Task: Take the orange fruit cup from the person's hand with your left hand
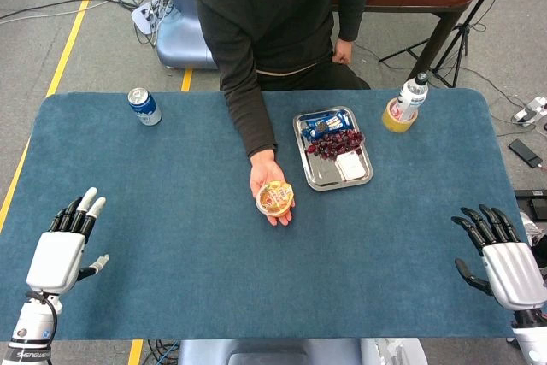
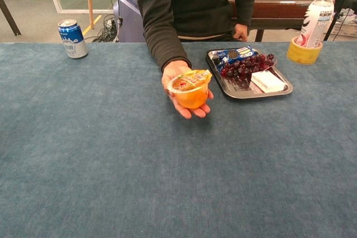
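An orange fruit cup (image 1: 274, 198) (image 2: 190, 89) with a printed foil lid sits on the person's open palm (image 1: 267, 179) (image 2: 181, 90), held out over the middle of the blue table. My left hand (image 1: 64, 245) hovers above the table's near left edge, fingers apart and empty, far from the cup. My right hand (image 1: 502, 256) hovers above the near right edge, fingers spread, holding nothing. Neither hand shows in the chest view.
A blue soda can (image 1: 144, 107) (image 2: 72, 38) stands at the far left. A metal tray (image 1: 329, 175) (image 2: 243, 92) with grapes, a snack pack and a white packet lies right of the cup. A bottle (image 1: 412, 97) (image 2: 314, 24) stands in a yellow tape roll (image 1: 391, 122) at the far right.
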Motion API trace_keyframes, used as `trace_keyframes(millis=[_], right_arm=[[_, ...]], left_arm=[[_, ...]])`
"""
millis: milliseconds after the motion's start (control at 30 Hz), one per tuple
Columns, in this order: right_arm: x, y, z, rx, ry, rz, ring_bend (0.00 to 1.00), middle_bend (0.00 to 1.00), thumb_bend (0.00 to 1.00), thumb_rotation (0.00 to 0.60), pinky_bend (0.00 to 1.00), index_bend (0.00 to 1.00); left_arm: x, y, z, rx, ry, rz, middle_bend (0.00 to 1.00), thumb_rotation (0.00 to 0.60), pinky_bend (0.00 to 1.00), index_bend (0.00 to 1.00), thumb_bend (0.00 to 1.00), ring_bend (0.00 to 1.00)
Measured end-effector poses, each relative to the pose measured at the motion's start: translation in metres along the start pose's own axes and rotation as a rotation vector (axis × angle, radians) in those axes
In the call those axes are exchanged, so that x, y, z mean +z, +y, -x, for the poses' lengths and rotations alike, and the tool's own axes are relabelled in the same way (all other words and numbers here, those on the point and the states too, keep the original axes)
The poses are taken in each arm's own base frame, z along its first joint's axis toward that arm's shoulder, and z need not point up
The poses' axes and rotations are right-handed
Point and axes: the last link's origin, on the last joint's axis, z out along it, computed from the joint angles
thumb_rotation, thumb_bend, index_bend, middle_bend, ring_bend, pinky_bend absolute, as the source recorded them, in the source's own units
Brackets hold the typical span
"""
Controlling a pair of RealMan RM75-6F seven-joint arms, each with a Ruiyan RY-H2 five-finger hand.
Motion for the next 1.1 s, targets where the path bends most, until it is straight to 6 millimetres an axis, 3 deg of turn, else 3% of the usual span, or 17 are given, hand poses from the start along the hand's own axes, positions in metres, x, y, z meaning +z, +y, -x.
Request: trace_keyframes(millis=[300,600,800,1100], right_arm=[[0.0,0.0,-0.003,-0.001,0.026,-0.007,0.0,0.12,0.3,0.6,0.08,0.18],[0.002,0.001,-0.011,-0.012,0.064,-0.002,0.0,0.12,0.3,0.6,0.08,0.18],[0.005,-0.002,-0.016,-0.025,0.081,-0.005,0.0,0.12,0.3,0.6,0.08,0.18],[0.007,-0.004,-0.022,-0.042,0.089,0.002,0.0,0.12,0.3,0.6,0.08,0.18]], left_arm=[[0.005,0.001,0.002,0.0,-0.002,0.02,0.0,0.6,0.13,0.0,0.17,0.0],[0.027,0.008,0.001,-0.04,-0.022,0.108,0.0,0.6,0.11,0.0,0.17,0.0],[0.057,0.023,-0.004,-0.11,-0.069,0.241,0.0,0.6,0.1,0.0,0.17,0.0],[0.118,0.074,-0.009,-0.099,-0.178,0.52,0.0,0.6,0.07,0.0,0.17,0.0]])
